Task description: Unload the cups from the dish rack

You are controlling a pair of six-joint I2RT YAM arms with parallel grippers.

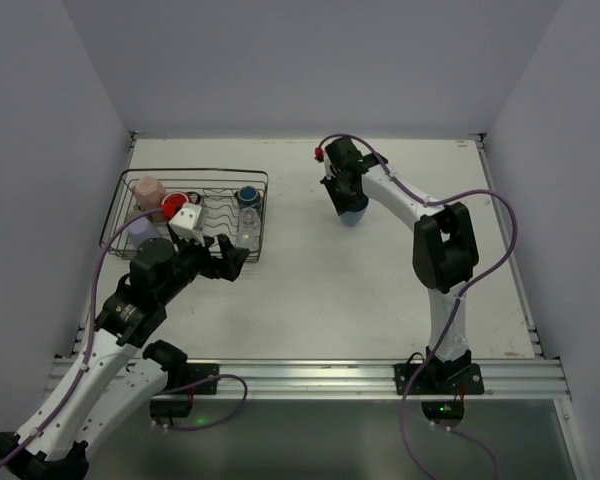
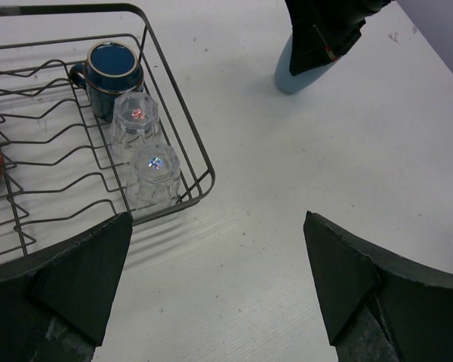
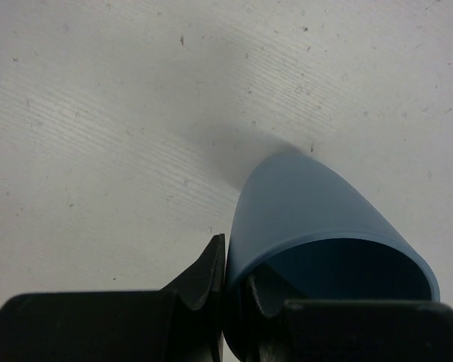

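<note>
I am gripping the small blue cup (image 3: 317,219) with my right pincer (image 3: 228,294) — one finger (image 3: 202,280) is pressing against the outside of its wall and the other is sitting inside the mouth, so the jaws are drawn almost together with only the cup's wall between them. The cup is out on the white table (image 1: 310,290), well to the right of the dish rack (image 1: 195,172), and it is leaning rather than standing straight. Its base is looking to be down at the tabletop, though I cannot tell for certain whether it is touching.

My left pincer (image 2: 215,279) is hanging wide open and holding nothing. Its two fingers (image 2: 83,283) are spreading far apart over bare table, just off the rack's near right corner.

Inside the rack, a dark blue mug (image 2: 112,75) is sitting upside down at the right-hand end, its handle pointing left. Two clear glasses (image 2: 136,121) are standing mouth-down in a row just beside it, running toward the near corner. At the rack's left end, seen from above, a pale pink cup (image 1: 148,188) is sitting in the far corner with a red mug (image 1: 175,205) just beside it. A lavender tumbler (image 1: 142,224) is showing nearer to me — my left arm is partly covering that end.
</note>
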